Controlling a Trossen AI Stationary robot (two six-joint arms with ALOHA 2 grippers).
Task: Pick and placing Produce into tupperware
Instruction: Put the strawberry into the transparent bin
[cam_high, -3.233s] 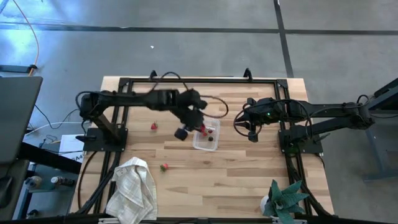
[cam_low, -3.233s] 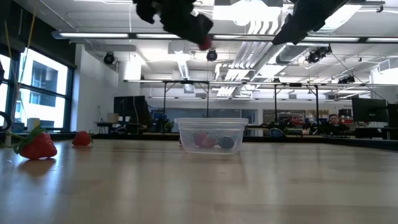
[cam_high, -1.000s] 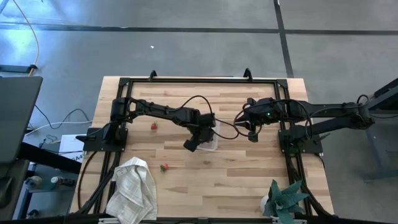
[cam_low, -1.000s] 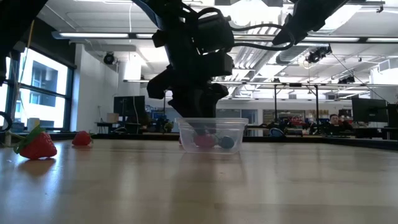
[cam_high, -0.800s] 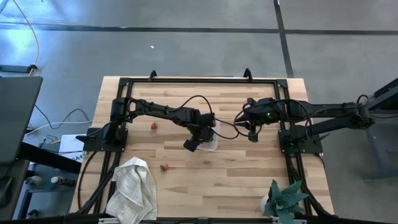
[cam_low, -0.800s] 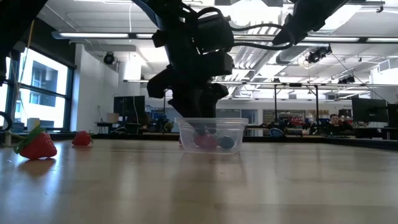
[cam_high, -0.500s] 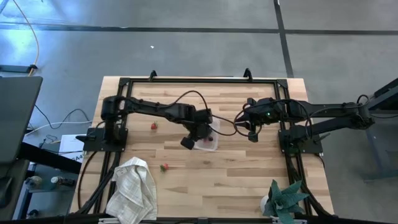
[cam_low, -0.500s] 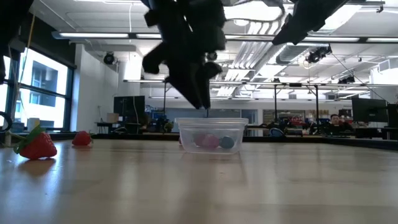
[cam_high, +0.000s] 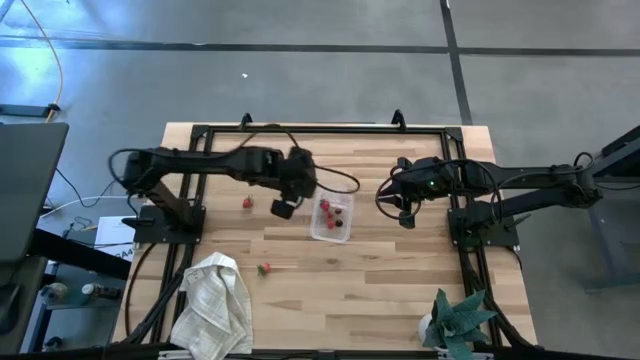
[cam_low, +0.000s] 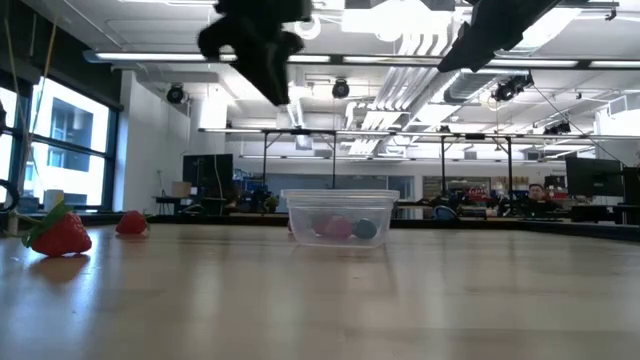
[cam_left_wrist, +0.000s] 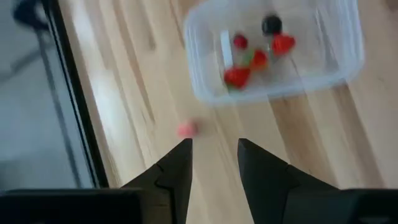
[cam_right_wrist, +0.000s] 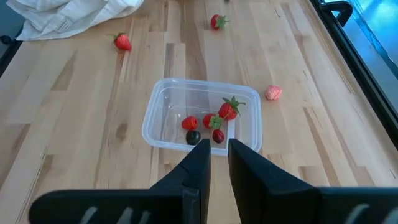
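Observation:
The clear tupperware (cam_high: 332, 217) sits on the wooden table and holds several small red pieces and a dark one (cam_left_wrist: 271, 25). My left gripper (cam_high: 283, 208) hangs open and empty above the table, just left of the container (cam_left_wrist: 273, 50). It shows high in the low view (cam_low: 272, 80). One strawberry (cam_high: 247, 203) lies to its left, another (cam_high: 264, 268) nearer the near edge, and a pink piece (cam_left_wrist: 186, 129) lies on the wood beside the container. My right gripper (cam_high: 405, 215) waits to the right of the container (cam_right_wrist: 202, 118), its fingers a narrow gap apart (cam_right_wrist: 219, 155).
A crumpled white towel (cam_high: 213, 300) lies at the near left corner and a teal leafy plant (cam_high: 460, 320) at the near right corner. A black frame (cam_high: 320, 130) rims the table. Bare wood lies between the container and the near edge.
My left gripper has risen out of the tupperware, where it reached down a second ago, and has swung toward the table's left and slightly toward the far edge. It now hangs high and empty. The container has stayed in place with its pieces inside.

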